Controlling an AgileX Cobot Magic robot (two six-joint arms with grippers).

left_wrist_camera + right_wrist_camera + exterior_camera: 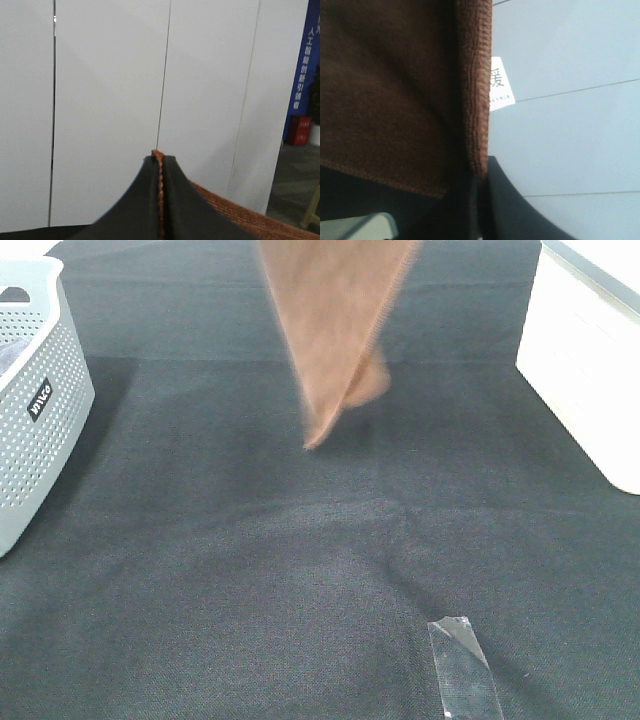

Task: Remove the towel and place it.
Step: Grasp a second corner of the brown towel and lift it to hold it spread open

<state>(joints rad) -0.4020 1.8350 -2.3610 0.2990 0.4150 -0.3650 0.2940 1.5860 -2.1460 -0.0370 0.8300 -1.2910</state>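
The brown towel [335,320] hangs down from above the top edge of the exterior view, narrowing to a blurred corner low over the black table cloth [250,570]. I cannot tell if that corner touches the cloth. Both grippers are above this view. In the left wrist view my left gripper [159,156] is shut on the towel's stitched edge [160,175], and more towel [240,217] drapes beside it. In the right wrist view my right gripper [480,187] is shut on the towel [395,90] at its edge.
A grey perforated basket [40,410] stands at the left edge of the table. A white box [590,370] sits at the right edge. A strip of clear tape [462,665] lies on the cloth near the front right.
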